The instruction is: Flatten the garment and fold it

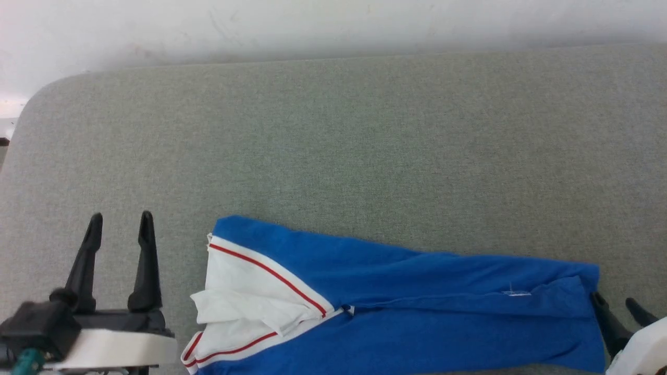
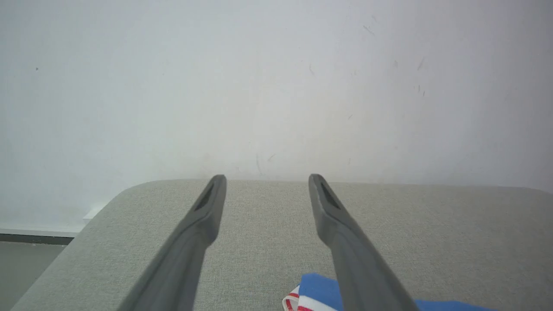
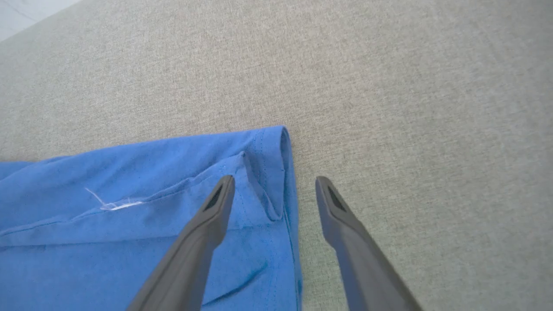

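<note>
Two hands stand w/ fingers apart & hold nothing, the left hand (image 1: 121,215) just beside the collar end of the garment (image 1: 417,291), the right hand (image 1: 612,298) over its hem corner, prob. because the garment lies already folded lengthwise at the near edge of the table (image 1: 333,130).

We see bare table (image 1: 333,130) all beyond the shirt (image 1: 396,307), up to the wall (image 1: 312,26) at the far edge. Bare strip between left gripper (image 1: 121,216) and the collar end. Right gripper (image 3: 274,179) straddles the hem, fingers spread; bare table right of it. Left fingers spread too.
</note>
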Available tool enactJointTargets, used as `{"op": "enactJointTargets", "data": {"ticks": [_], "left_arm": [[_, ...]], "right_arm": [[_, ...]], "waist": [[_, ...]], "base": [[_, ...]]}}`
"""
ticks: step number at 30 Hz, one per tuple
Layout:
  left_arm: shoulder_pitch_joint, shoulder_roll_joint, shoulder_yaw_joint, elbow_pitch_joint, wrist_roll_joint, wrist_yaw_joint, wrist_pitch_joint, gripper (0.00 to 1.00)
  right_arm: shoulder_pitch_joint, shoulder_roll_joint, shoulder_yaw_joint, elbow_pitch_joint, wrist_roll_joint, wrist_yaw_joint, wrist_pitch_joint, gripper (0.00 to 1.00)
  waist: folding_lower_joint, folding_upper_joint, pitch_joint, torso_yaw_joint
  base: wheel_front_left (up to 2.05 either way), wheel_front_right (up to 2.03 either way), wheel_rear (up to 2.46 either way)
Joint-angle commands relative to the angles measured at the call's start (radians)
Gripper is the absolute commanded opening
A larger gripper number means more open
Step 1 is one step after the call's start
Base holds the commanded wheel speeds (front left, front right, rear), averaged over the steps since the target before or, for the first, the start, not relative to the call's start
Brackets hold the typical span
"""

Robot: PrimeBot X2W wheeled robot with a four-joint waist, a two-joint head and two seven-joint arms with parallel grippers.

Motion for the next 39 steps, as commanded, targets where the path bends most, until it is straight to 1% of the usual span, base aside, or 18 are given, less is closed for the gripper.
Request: {"op": "enactJointTargets", "data": {"ticks": [1,4,6,10,11,15,16,17,18,20,24,30,34,39], "left_arm": [[0.020,-0.023,0.020,-0.010,0.052,0.003,-0.004,1.00],[0.046,-0.063,0.042,-0.015,0.144,-0.010,-0.005,1.00],[0.056,-0.082,0.046,-0.009,0.184,-0.029,-0.005,1.00],[0.059,-0.118,0.052,0.020,0.213,-0.078,-0.005,1.00],[0.059,-0.118,0.052,0.020,0.213,-0.078,-0.005,1.00],[0.051,-0.145,0.065,0.045,0.224,-0.121,-0.005,1.00],[0.049,-0.150,0.068,0.051,0.226,-0.131,-0.005,1.00],[0.048,-0.155,0.071,0.056,0.228,-0.139,-0.005,1.00],[0.047,-0.158,0.076,0.060,0.230,-0.148,-0.005,1.00],[0.046,-0.162,0.085,0.067,0.234,-0.162,-0.005,1.00],[0.044,-0.168,0.100,0.080,0.246,-0.185,-0.005,1.00],[0.052,-0.191,0.109,0.100,0.264,-0.206,-0.005,1.00],[0.061,-0.205,0.110,0.116,0.272,-0.220,-0.005,1.00],[0.068,-0.206,0.113,0.133,0.285,-0.235,-0.005,1.00]], "right_arm": [[0.003,0.010,0.002,0.015,-0.014,-0.001,0.004,1.00],[-0.012,0.020,-0.001,0.053,-0.032,-0.001,0.003,1.00],[-0.025,0.024,-0.004,0.081,-0.040,-0.001,0.003,1.00],[-0.050,0.028,-0.010,0.135,-0.048,-0.001,-0.007,1.00],[-0.050,0.028,-0.010,0.135,-0.048,-0.001,-0.007,1.00],[-0.065,0.032,-0.010,0.189,-0.048,-0.001,0.006,1.00],[-0.066,0.035,-0.005,0.202,-0.043,-0.001,0.021,0.44],[-0.066,0.039,0.001,0.212,-0.035,-0.001,0.039,0.11],[-0.066,0.042,0.008,0.218,-0.026,-0.001,0.059,0.00],[-0.065,0.046,0.011,0.217,-0.019,-0.001,0.080,0.00],[-0.076,0.037,-0.004,0.201,-0.048,-0.001,0.082,0.00],[-0.120,-0.020,-0.034,0.177,-0.105,-0.001,0.061,0.00],[-0.150,-0.081,-0.083,0.188,-0.139,-0.001,0.059,0.00],[-0.183,-0.189,-0.165,0.259,-0.193,-0.001,0.038,0.00]], "waist": [[0.0001,-0.0002,0.007,0.006],[0.0001,-0.0002,0.020,0.017],[0.0001,-0.0002,0.030,0.027],[0.0001,-0.0002,0.045,0.048],[0.0001,-0.0002,0.045,0.048],[0.0001,-0.0002,0.054,0.067],[0.0001,-0.0002,0.055,0.071],[0.0001,-0.0002,0.055,0.073],[0.0001,-0.0002,0.056,0.075],[0.0001,-0.0002,0.056,0.077],[0.0001,-0.0002,0.052,0.072],[0.0001,-0.0002,0.027,0.048],[0.0001,-0.0002,0.011,0.036],[0.0001,-0.0002,0.001,0.030]], "base": [[0.00,0.00,0.00],[0.00,0.00,0.00],[0.00,0.00,0.00],[0.00,0.00,0.00],[0.00,0.00,0.00],[0.00,0.00,0.00],[0.00,0.00,0.00],[0.00,0.00,0.00],[0.00,0.00,0.00],[0.00,0.00,0.00],[0.00,0.00,0.00],[0.00,0.00,0.00],[0.00,0.00,0.00],[0.00,0.00,0.00]]}}
